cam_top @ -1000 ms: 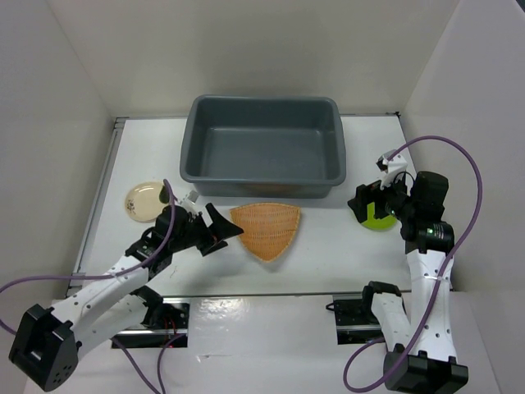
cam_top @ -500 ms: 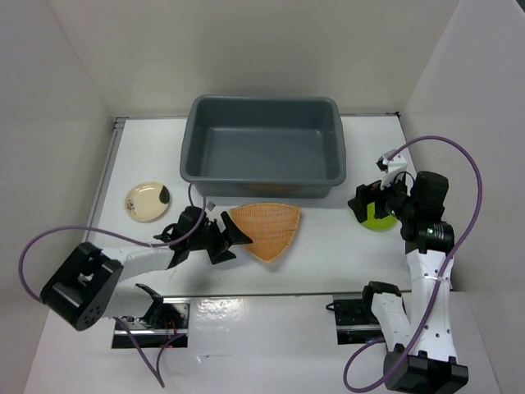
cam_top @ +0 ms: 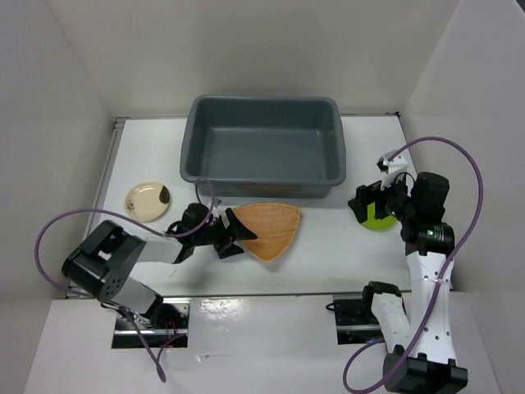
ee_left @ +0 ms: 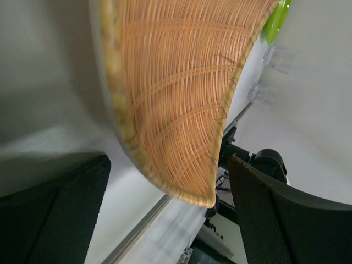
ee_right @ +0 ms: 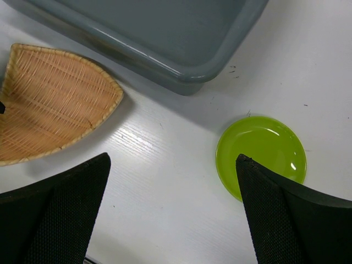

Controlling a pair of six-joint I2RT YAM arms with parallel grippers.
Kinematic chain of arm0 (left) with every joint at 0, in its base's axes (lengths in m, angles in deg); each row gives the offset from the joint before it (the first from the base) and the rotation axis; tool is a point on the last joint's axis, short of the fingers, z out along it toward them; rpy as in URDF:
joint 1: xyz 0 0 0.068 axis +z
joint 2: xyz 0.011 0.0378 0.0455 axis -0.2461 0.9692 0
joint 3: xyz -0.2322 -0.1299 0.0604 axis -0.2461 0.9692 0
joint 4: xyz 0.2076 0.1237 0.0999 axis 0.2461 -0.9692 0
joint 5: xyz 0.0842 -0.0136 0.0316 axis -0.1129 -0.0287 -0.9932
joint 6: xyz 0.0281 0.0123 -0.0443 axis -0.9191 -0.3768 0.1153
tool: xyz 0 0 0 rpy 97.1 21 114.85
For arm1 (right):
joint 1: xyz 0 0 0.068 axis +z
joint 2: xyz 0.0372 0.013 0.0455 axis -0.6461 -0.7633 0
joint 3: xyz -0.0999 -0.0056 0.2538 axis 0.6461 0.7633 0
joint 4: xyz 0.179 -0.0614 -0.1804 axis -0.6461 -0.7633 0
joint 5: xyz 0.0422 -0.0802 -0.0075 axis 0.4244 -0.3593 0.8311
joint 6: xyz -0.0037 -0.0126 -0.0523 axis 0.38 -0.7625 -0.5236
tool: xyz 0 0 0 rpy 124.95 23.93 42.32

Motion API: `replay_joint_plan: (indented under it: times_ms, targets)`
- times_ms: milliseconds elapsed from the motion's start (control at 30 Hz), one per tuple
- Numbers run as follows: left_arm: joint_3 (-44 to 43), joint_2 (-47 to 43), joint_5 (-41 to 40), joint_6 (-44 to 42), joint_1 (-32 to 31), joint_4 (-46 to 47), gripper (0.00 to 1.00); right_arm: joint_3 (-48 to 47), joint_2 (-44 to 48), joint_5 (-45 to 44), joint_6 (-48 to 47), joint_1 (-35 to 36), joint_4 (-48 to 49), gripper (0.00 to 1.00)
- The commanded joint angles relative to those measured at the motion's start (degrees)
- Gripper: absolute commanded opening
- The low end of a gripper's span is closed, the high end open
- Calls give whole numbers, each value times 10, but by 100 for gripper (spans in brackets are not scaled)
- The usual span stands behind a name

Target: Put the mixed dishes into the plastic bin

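**Left pincer lined up on the woven plate's edge**

Left pincer [cam_top: 235,232] is wide and holds nothing. The curved edge of the orange woven fan-shaped plate [cam_top: 267,230] sits between its fingers, flat on the worktop [cam_top: 328,246].

To do this well, I'd slide one finger under the raised rim, close on the bound rim rather than the thin weave, then lift level.

The plastic bin [cam_top: 262,176] lies just behind the plate, off to the side of the pincer.

Plate look: tight cane weave, ribs fanning out, pale bound rim, shallow dish.

Right pincer [cam_top: 365,203] is also wide — the lime-green round plate [ee_right: 261,154] is just ahead of it.
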Motion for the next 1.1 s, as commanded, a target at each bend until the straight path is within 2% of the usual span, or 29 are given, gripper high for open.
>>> replay_joint_plan:
  times_ms: [0,33,233,367,400,533,567,633,700,733,833,933,1067]
  targets:
    - [-23,49,51,-25,15,72,93,-16,11,10,-3,4,1,99]
    - [-29,60,60,-25,21,81,87,-16,11,10,-3,4,1,99]
    - [-35,118,105,-33,35,129,70,-16,17,10,-3,4,1,99]
    - [-29,129,113,-33,35,144,49,-16,22,15,-9,4,1,99]
    - [-28,123,113,-33,35,144,39,-16,22,15,-9,4,1,99]
    - [-18,94,113,-33,35,109,20,-16,22,15,-9,4,1,99]
    - [-18,69,113,-33,35,84,15,-16,27,15,-9,4,1,99]
    - [-18,11,119,-48,35,13,12,-16,27,15,-9,4,1,99]
    - [-35,-42,112,-93,35,-70,4,-16,27,15,-9,4,1,99]
    - [-52,-103,107,-104,35,-147,0,-16,27,15,-9,4,1,99]
    - [-93,-211,107,-123,35,-284,0,-16,32,15,-9,4,1,99]
    - [-182,-275,102,-131,35,-364,0,-16,32,15,-9,4,1,99]
    - [-339,-242,114,-142,50,-402,0,-16,38,15,-9,4,1,99]
